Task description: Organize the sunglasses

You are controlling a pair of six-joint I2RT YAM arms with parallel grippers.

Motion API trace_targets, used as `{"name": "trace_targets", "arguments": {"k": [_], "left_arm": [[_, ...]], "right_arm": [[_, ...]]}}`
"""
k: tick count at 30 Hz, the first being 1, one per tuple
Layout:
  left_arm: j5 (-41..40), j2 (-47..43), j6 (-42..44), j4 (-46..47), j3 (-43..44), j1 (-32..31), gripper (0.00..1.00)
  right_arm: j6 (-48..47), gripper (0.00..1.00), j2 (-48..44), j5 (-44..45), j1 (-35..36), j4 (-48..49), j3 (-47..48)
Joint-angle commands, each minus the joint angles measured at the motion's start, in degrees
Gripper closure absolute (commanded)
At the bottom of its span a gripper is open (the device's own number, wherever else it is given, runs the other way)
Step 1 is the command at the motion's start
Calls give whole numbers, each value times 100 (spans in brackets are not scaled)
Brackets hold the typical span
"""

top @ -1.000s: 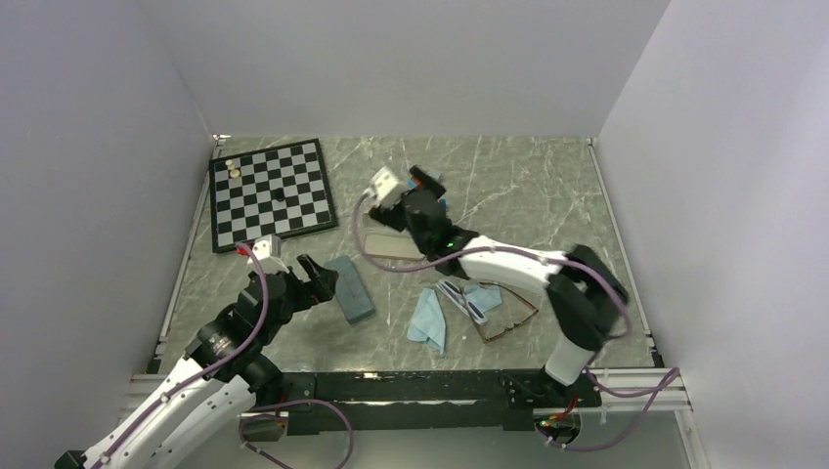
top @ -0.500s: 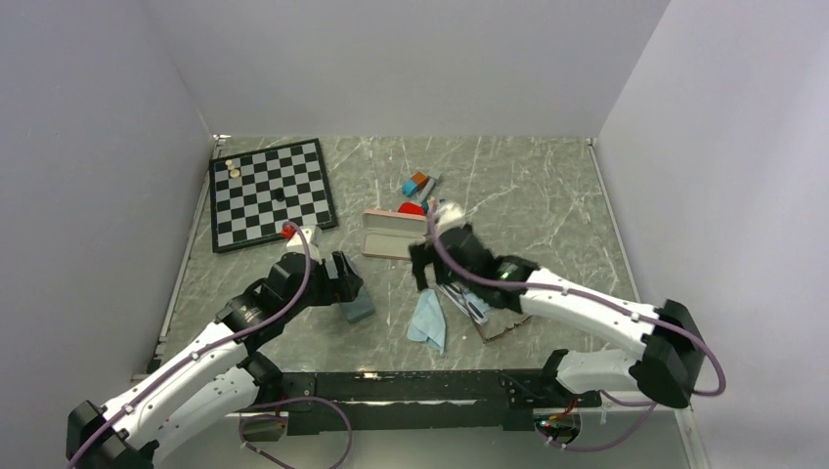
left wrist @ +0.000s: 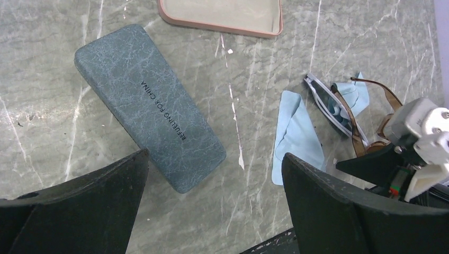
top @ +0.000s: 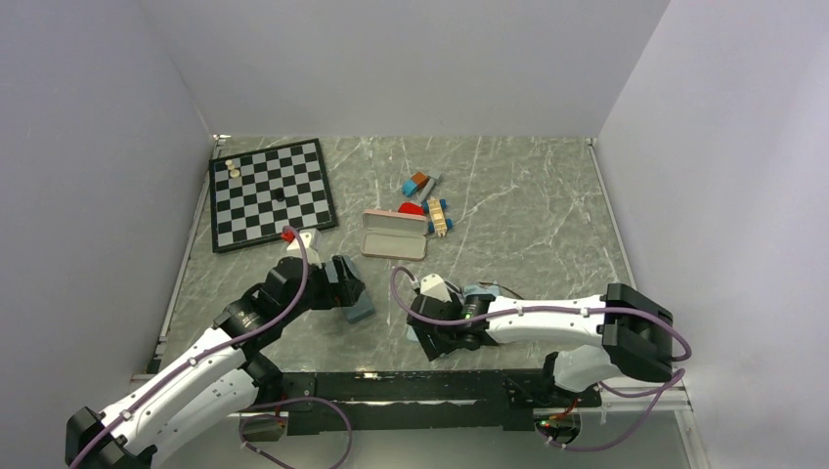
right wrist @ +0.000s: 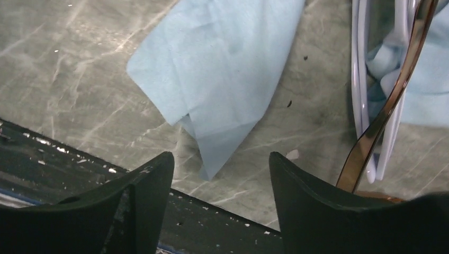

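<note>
On the marble table (top: pixel 547 195), sunglasses (right wrist: pixel 360 79) lie touching, long axes roughly at right angles; left tool (left wrist: pixel 214 161) and right tool (right wrist: pixel 221 159) gape.

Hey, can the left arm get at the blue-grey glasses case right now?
Probably yes: the left gripper hangs open right over the blue-grey case, which lies flat and closed with nothing on top of it.

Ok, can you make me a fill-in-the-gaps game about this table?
The pink case lies ___, while the slate-blue case is shut.
The folded cloth is light ___.
Beside it lie ___ pairs of sunglasses.
Missing words: open, blue, two.
</note>
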Motion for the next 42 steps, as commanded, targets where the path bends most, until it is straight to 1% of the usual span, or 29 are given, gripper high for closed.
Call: {"name": "trace_targets", "arguments": {"k": [1, 2, 4, 6, 7, 9, 11, 13, 15, 18, 21, 23, 25, 26, 27, 28, 31, 34, 36, 38, 40, 42], "left_arm": [[119, 9, 91, 212, -23, -7, 1], [145, 15, 84, 242, -31, -8, 1], [182, 35, 89, 263, -48, -10, 1], [184, 29, 97, 250, -50, -7, 1], [161, 15, 97, 238, -50, -12, 1], [84, -26, 163, 194, -37, -19, 1], [-173, -105, 212, 58, 45, -20, 1], [-440, -228, 263, -135, 167, -14, 1], [-627, -413, 190, -274, 222, -16, 1], [-706, -791, 12, -285, 205, -13, 1], [-810, -1146, -153, -447, 232, -9, 1], [-929, -1331, -210, -619, 284, -8, 1], [-1029, -1485, -286, -743, 297, -15, 1], [-1038, -1522, -310, -753, 282, -8, 1], [-1024, -1549, -309, -700, 241, -11, 1], [-996, -1539, -295, -639, 205, -10, 1], [-841, -1339, -240, -499, 194, -13, 1], [-575, -919, -151, -448, 307, -15, 1], [-398, -609, -95, -387, 389, -14, 1], [-128, -290, -15, -207, 407, -14, 1], [213, -55, 87, -23, 419, -14, 1], [443, 112, 126, 54, 440, -16, 1]], "right_arm": [[589, 35, 164, 275, 15, 184, -89], [661, 39, 251, 427, 7, 173, -104], [857, 52, 407, 751, 4, 69, -36], [889, 65, 401, 866, 8, 75, 50], [857, 69, 351, 851, 8, 157, 63], [671, 78, 185, 678, 8, 437, 73], [384, 85, 61, 305, 11, 906, 109], [16, 90, 61, -56, 8, 1180, 303], [-349, 93, 161, -346, -1, 1296, 628], [-809, 93, 350, -770, -60, 1438, 1184], [-946, 94, 315, -1575, -262, 1750, 1584], [-747, 94, 130, -2342, -556, 2178, 1464], [-210, 94, -126, -2876, -978, 2505, 948], [92, 93, -306, -2996, -1197, 2631, 562], [368, 91, -592, -2897, -1415, 2703, 176], [588, 86, -794, -2611, -1485, 2607, -228], [1132, 63, -1313, -1636, -1521, 1671, -926], [1343, 38, -1994, -843, -1514, 766, -1024], [1190, 32, -2425, -639, -1497, 517, -904], [1003, 29, -2628, -646, -1481, 563, -843], [761, 27, -2526, -734, -1473, 669, -778], [546, 27, -2160, -763, -1429, 732, -654]]}}
